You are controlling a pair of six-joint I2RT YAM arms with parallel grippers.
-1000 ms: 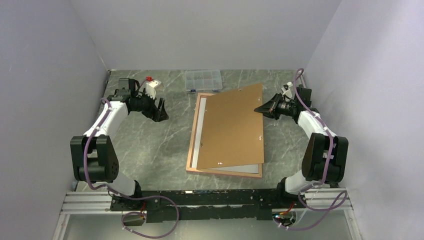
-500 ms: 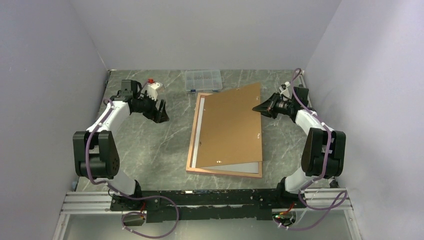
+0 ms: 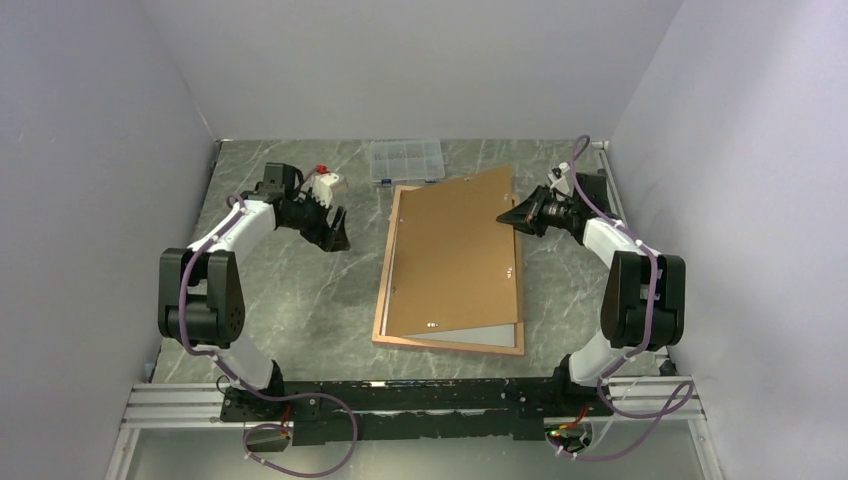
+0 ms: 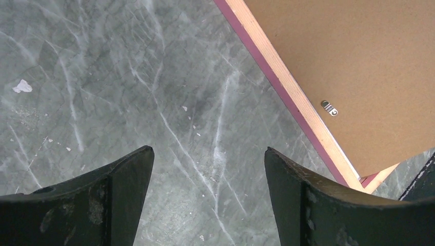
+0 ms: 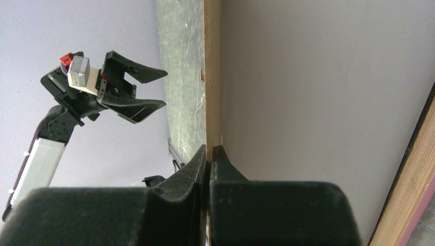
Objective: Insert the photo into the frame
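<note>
The frame [image 3: 383, 290] lies back-up in the middle of the table, its wood rail and pink edge [image 4: 287, 87] showing in the left wrist view. A brown backing board [image 3: 455, 250] rests in it, raised at its right side. My right gripper [image 3: 510, 217] is shut on that board's right edge [image 5: 213, 77], the jaws [image 5: 210, 148] pinching the thin edge. My left gripper [image 3: 338, 232] hangs open over bare table left of the frame, with nothing between its fingertips [image 4: 209, 149]. A pale grey sheet [image 3: 480, 335] shows under the board. The photo is hidden or out of view.
A small clear compartment box [image 3: 405, 160] sits at the back, just beyond the frame's far edge. Walls close in the table on the left, back and right. The arm bases and a rail run along the near edge [image 3: 420, 395].
My left gripper has moved right, closer to the frame's left rail. The right gripper has carried the board's right edge slightly leftward, and the board's tilt is about the same.
</note>
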